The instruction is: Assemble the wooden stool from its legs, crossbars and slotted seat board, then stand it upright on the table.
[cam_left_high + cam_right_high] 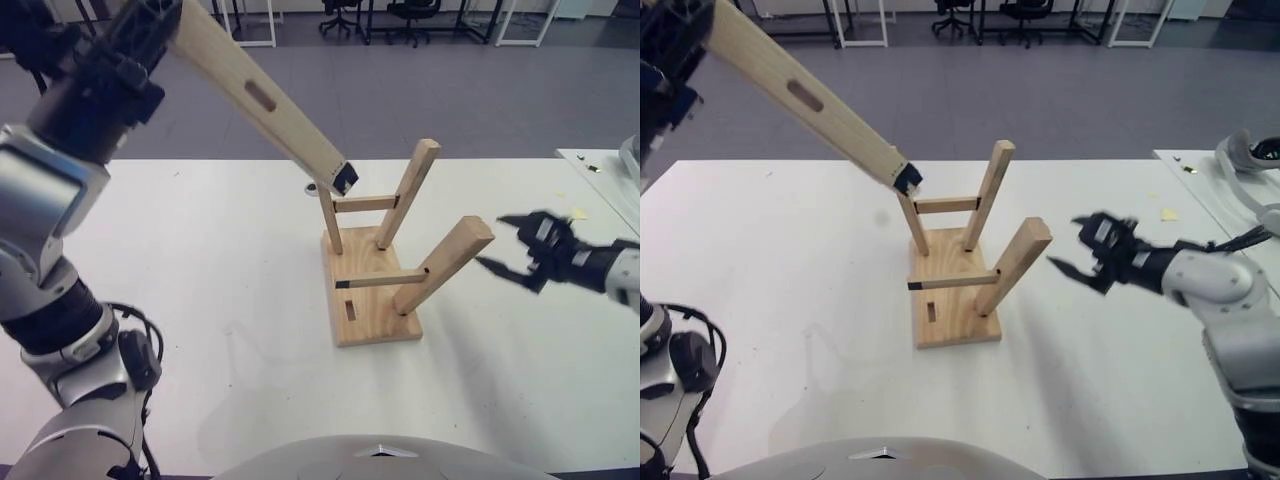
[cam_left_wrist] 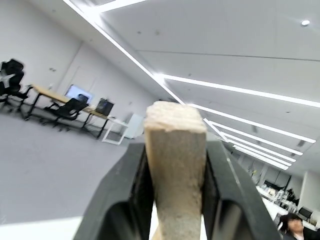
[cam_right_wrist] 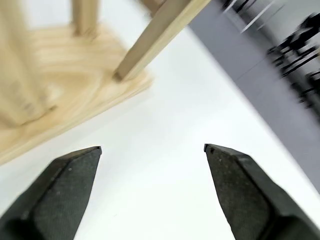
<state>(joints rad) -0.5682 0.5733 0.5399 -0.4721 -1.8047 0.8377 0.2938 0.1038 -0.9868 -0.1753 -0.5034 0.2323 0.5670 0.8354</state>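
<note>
Left eye view has the seat board [image 1: 382, 318] lying flat on the white counter [image 1: 200, 280], near its middle, with three legs standing up out of it. The back-left leg [image 1: 330, 222] and the back-right leg [image 1: 408, 192] are joined by one crossbar [image 1: 365, 204]; a second crossbar [image 1: 385, 279] runs from the front-right leg [image 1: 445, 263] toward the board's front-left part, its free end near an empty slot [image 1: 350, 310] in the board.

The left hand [image 1: 135, 35] is raised high over the far-left side of the counter, clamped on the top end of the loose leg [image 1: 250, 90]; in the left wrist view its fingers [image 2: 131, 190] press on both sides of the wood. That leg slopes down to the right; its black-tipped lower end [image 1: 344, 180] sits just beside the top of the back-left leg, though I cannot tell whether they touch.

The right hand [image 1: 490, 240] hovers over the counter just to the right of the front-right leg, apart from it; its two fingers are spread wide with nothing between them; the right wrist view looks past them to the board's edge.
</note>
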